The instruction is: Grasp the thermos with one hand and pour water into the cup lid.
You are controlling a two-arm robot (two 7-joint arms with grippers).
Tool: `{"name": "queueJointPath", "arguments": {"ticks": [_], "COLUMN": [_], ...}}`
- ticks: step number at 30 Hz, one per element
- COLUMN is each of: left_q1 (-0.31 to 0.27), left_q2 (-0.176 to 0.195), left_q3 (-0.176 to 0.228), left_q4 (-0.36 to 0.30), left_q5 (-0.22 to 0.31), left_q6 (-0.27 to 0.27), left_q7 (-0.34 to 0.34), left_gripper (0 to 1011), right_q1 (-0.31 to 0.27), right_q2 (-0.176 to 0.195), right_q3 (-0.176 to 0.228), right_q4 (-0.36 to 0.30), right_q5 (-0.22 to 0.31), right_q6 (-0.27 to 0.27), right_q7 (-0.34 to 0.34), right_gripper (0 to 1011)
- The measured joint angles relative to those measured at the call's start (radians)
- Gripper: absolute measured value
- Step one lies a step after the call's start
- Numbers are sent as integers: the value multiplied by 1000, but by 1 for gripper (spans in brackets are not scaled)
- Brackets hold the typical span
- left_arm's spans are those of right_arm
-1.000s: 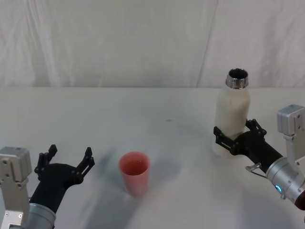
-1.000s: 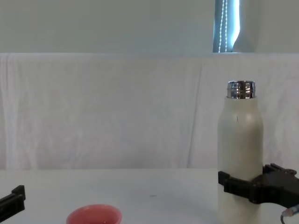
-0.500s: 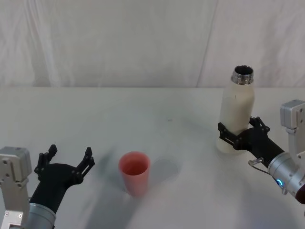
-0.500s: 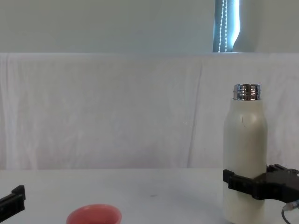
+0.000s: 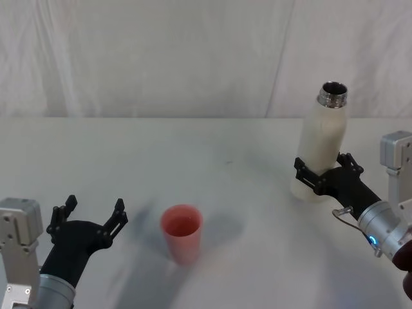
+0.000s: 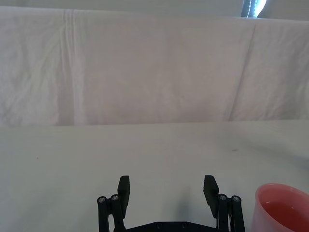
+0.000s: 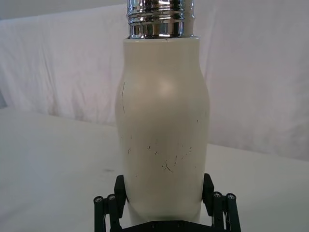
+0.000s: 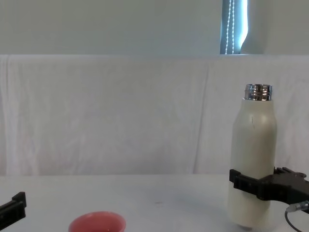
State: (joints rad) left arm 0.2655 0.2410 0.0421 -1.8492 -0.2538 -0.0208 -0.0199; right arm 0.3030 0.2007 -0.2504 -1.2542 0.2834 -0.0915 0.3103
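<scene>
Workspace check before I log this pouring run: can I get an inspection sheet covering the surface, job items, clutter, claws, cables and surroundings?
Surface: white table, bare apart from a small dark speck near the middle.
Thermos: uncapped, chrome neck showing, leaning slightly; in the chest view its base looks just off the table.
Cup lid: pink-red, upright, left of the thermos and nearer the robot; contents cannot be told.
Clutter: nothing seen.
Right claw: shut on the thermos, low on its body.
Left claw: open, idle at the near left, beside the cup lid.
Cables: thin wire loop at the right wrist.
Surroundings: white cloth backdrop.
</scene>
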Motion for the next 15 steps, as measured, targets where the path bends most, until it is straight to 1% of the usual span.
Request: {"name": "queueJointPath", "arguments": {"ticks": [3,7,15], "left_q1": [0,0,0], "left_q2": [0,0,0], "left_q3": [0,0,0], "left_q4": [0,0,0], "left_q5": [0,0,0], "left_q6": [0,0,0], "left_q7": [0,0,0], "left_gripper": [1001,1001,1001], "right_q1": [4,9,8], "right_q2": [-5,-6,-4], "right_q3": [0,-5,1], "right_q4": [15,34,44], "right_q5": [-3,-24,-41], "right_q6": [-11,-24,-30], "right_q7": [-3,-11,-14], "right_gripper": [950,951,950]}}
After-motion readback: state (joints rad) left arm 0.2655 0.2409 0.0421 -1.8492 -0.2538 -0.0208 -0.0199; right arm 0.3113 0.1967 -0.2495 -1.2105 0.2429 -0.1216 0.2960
